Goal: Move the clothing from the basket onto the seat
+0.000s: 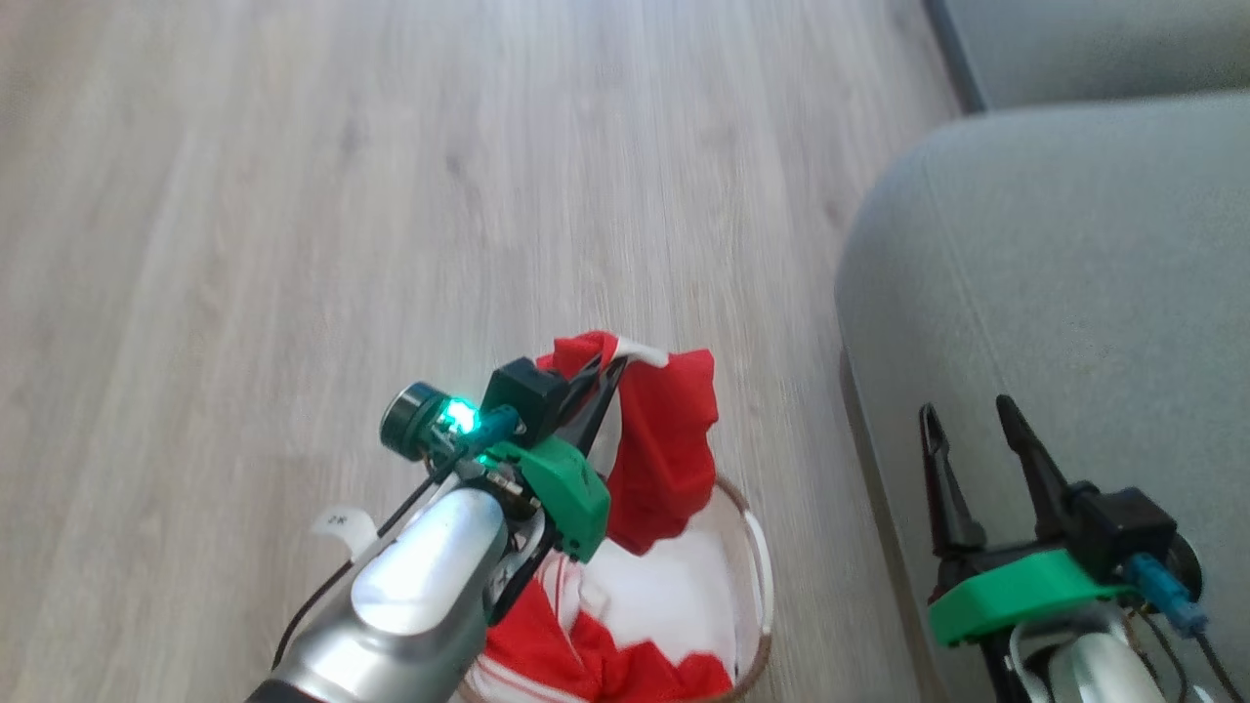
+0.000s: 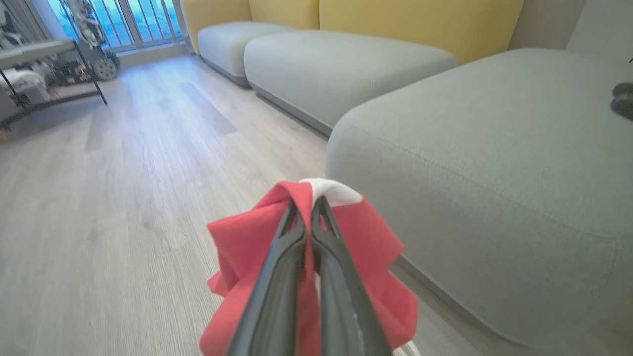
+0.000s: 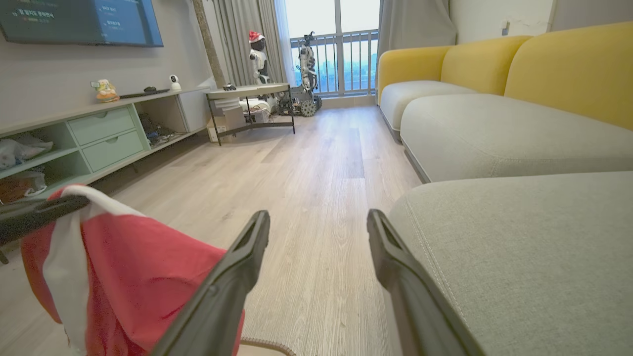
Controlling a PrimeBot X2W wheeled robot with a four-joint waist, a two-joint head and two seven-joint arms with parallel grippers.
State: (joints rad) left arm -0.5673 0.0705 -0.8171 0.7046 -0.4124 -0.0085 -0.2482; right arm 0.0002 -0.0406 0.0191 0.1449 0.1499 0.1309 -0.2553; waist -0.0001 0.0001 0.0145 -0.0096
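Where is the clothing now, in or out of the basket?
Partly out: the left gripper holds the clothing by its top above the basket, while red fabric lies inside.

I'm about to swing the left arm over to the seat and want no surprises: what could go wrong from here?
1. The left gripper pinches the clothing by a small fold near its white band; it could slip out mid-swing.
2. Its lower part lies in the basket; it may catch the rim and tip the basket.
3. The open right gripper hangs above the seat edge, in the likely path.
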